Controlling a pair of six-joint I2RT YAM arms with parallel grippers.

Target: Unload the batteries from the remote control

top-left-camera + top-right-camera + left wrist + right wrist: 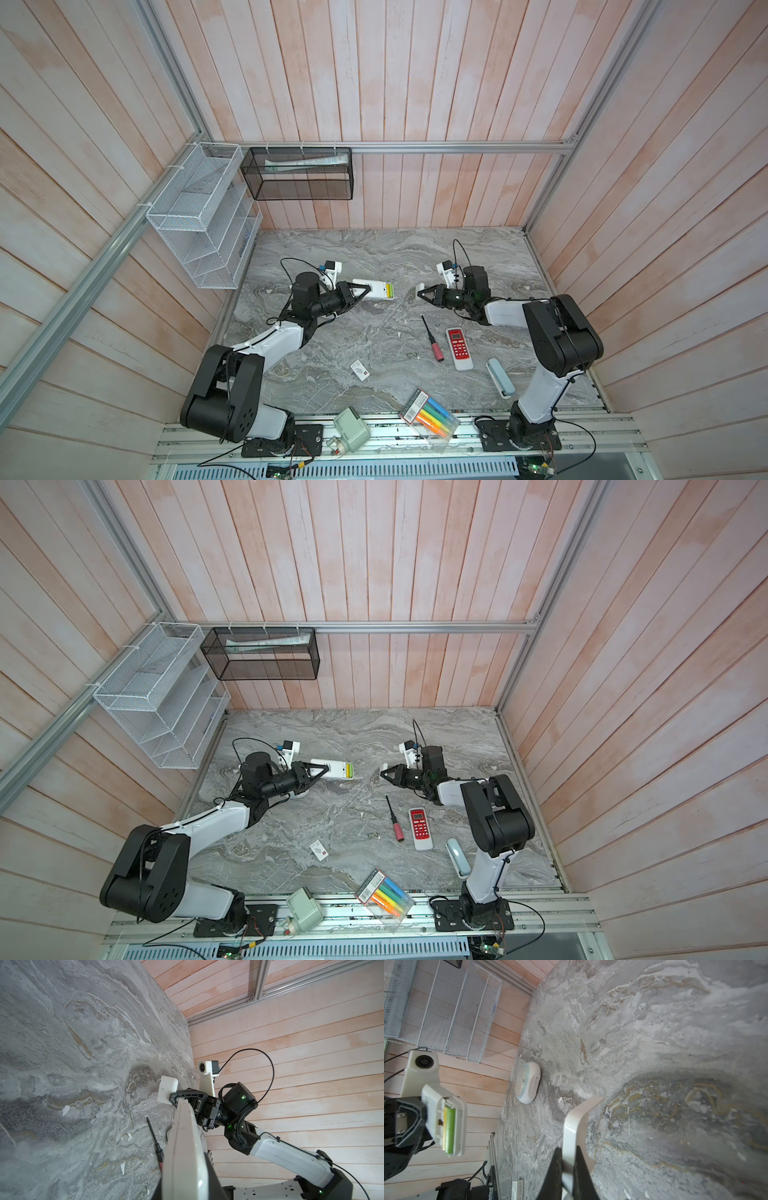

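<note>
Right wrist view: white remote control (436, 1109) is clamped at its body by the left gripper (419, 1122) and appears held clear of the tabletop (654, 1043). Its battery bay is open, with yellow-green batteries (449, 1130) seated inside; the count cannot be made out. The right gripper (568, 1151) is pinched onto the loose battery cover (575, 1126).

In both top views the remote control's long axis runs roughly along the line between the two grippers. The bay end points at the right gripper, with a gap between them.

Judgement: the right gripper is nearer the batteries but occupied, so the cover likely has to be set down first.

Left wrist view gives the remote control edge-on only, with no batteries visible. It does show a screwdriver (154, 1142) lying on the tabletop below.
</note>
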